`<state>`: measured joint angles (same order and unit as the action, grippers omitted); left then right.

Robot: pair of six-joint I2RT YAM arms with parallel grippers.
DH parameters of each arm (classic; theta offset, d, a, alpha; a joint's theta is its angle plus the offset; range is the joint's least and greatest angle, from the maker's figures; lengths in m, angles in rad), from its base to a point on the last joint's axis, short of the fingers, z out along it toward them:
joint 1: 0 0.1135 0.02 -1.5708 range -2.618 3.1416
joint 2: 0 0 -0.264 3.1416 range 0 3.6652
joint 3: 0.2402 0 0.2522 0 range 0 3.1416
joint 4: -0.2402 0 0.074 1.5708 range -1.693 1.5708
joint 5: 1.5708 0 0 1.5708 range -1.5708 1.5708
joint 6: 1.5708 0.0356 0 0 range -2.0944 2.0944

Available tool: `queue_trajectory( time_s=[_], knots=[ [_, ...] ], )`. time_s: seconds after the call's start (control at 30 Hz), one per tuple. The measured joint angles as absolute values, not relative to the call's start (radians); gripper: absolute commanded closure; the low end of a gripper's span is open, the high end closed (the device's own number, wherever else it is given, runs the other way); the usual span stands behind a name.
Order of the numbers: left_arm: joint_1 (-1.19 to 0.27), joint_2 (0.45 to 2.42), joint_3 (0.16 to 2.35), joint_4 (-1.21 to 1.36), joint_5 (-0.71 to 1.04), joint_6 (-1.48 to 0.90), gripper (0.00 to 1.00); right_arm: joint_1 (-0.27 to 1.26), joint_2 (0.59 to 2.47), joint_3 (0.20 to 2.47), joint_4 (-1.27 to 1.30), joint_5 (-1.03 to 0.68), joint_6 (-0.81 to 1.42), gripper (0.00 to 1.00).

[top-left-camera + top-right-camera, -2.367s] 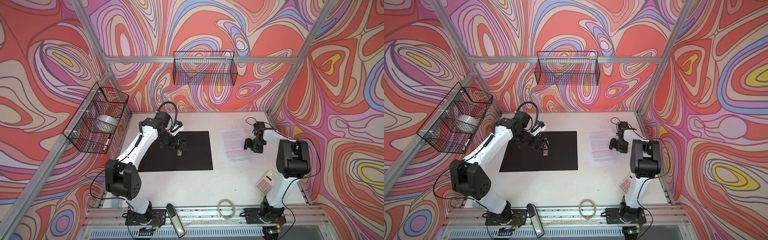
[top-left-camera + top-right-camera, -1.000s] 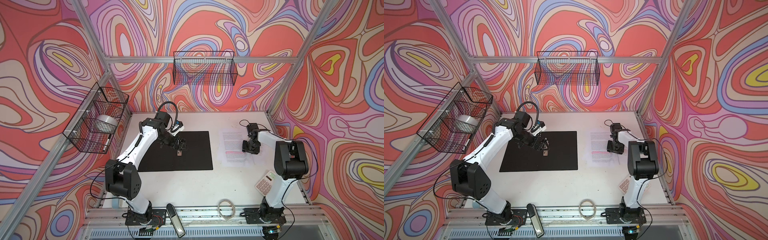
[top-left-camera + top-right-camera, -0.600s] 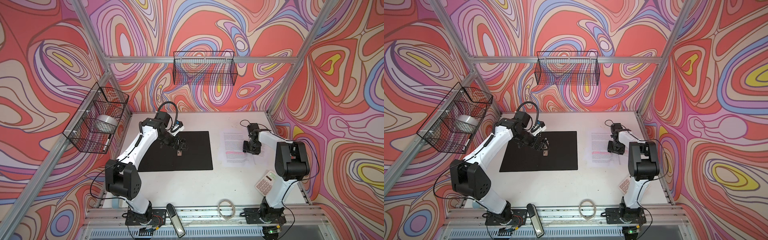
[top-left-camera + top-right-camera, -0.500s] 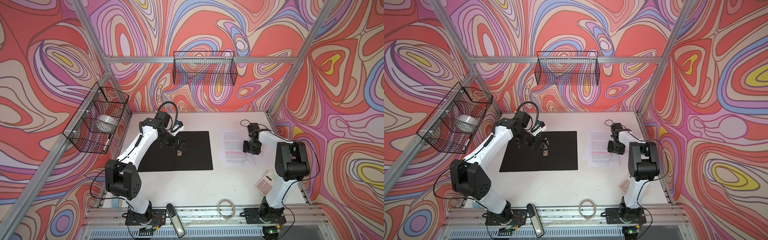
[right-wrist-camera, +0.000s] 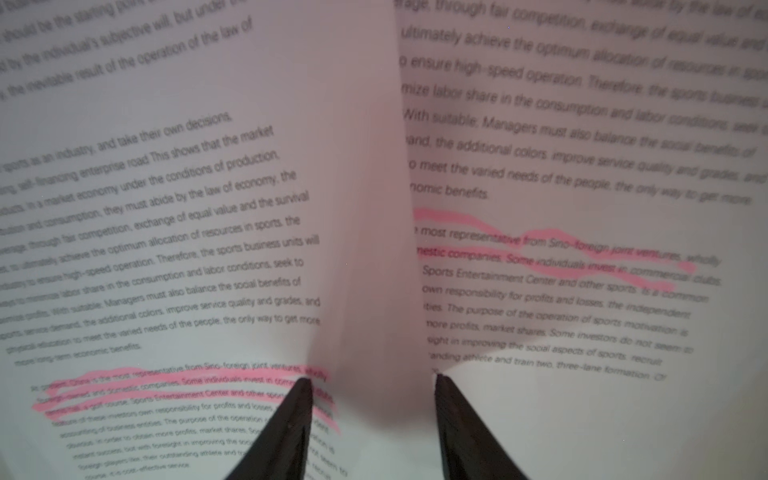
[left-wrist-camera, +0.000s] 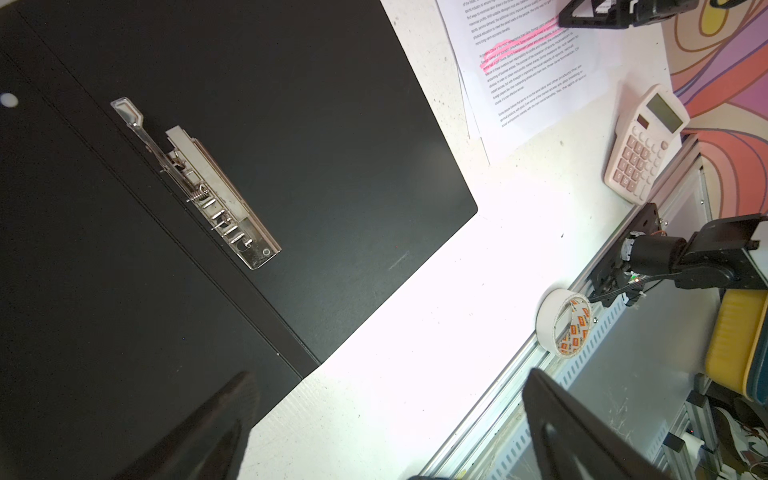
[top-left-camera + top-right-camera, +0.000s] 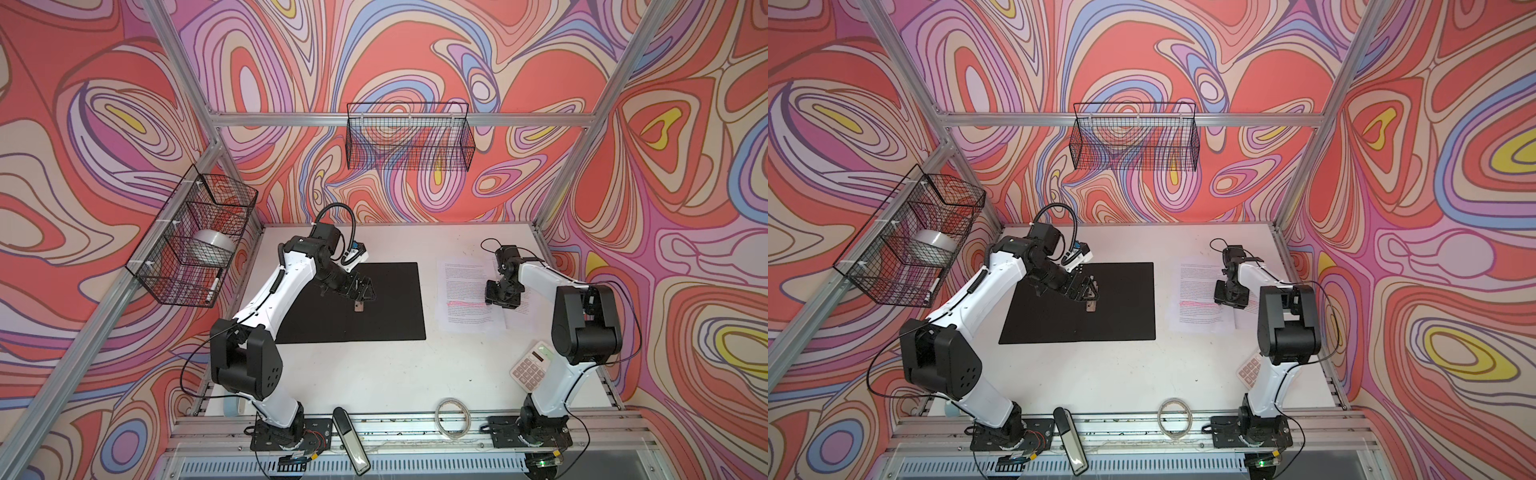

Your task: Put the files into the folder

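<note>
The folder (image 7: 386,316) (image 7: 1125,320) lies open, black inside up, left of centre in both top views. Its metal spine clip (image 6: 216,195) is at the middle. My left gripper (image 7: 361,293) (image 7: 1090,293) (image 6: 390,374) hovers open high above the clip, holding nothing. The files (image 7: 465,291) (image 7: 1198,291) (image 6: 532,62), white printed sheets with pink highlighted lines, lie right of the folder. My right gripper (image 7: 500,297) (image 7: 1229,299) (image 5: 372,378) presses down on their right half. Its jaws stand apart, with a raised hump of the files (image 5: 365,249) between the tips.
A pink-white calculator (image 7: 532,365) (image 6: 646,141) lies by the right arm's base. A tape roll (image 7: 453,417) (image 6: 563,328) rests at the front rail beside a black and silver object (image 7: 351,440). Wire baskets hang on the left wall (image 7: 195,249) and the back wall (image 7: 409,141).
My right gripper has shifted left from the sheets' right edge onto the paper, and its jaws have narrowed slightly. The left arm and folder have not moved.
</note>
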<state>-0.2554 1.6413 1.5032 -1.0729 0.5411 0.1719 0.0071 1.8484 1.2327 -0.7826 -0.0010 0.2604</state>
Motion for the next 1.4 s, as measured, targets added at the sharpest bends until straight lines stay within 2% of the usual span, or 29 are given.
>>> queue_trajectory(
  time_s=[0.47,0.6,0.67,0.73,0.8,1.03,1.13,1.4],
  knots=[
    [-0.255,1.641,1.503,-1.073,0.541,0.172,0.00,0.007,1.828,1.245,-0.797,-0.073,0.273,0.56],
    [-0.255,1.641,1.503,-1.073,0.541,0.172,0.00,0.007,1.825,1.247,-0.801,-0.099,0.276,0.63],
    [-0.255,1.641,1.503,-1.073,0.541,0.171,0.00,0.007,1.825,1.247,-0.801,-0.111,0.277,0.70],
    [-0.255,1.641,1.503,-1.073,0.541,0.171,0.00,0.007,1.825,1.248,-0.801,-0.122,0.279,0.72],
    [-0.255,1.641,1.503,-1.073,0.542,0.170,0.00,0.007,1.825,1.248,-0.801,-0.130,0.281,0.81],
    [-0.255,1.641,1.503,-1.073,0.542,0.168,0.00,-0.002,1.817,1.249,-0.799,-0.167,0.283,0.88],
    [-0.255,1.641,1.504,-1.073,0.542,0.166,0.00,-0.011,1.810,1.249,-0.797,-0.186,0.288,0.99],
    [-0.255,1.641,1.504,-1.073,0.542,0.164,0.00,-0.028,1.803,1.249,-0.781,-0.241,0.287,1.00]
  ],
)
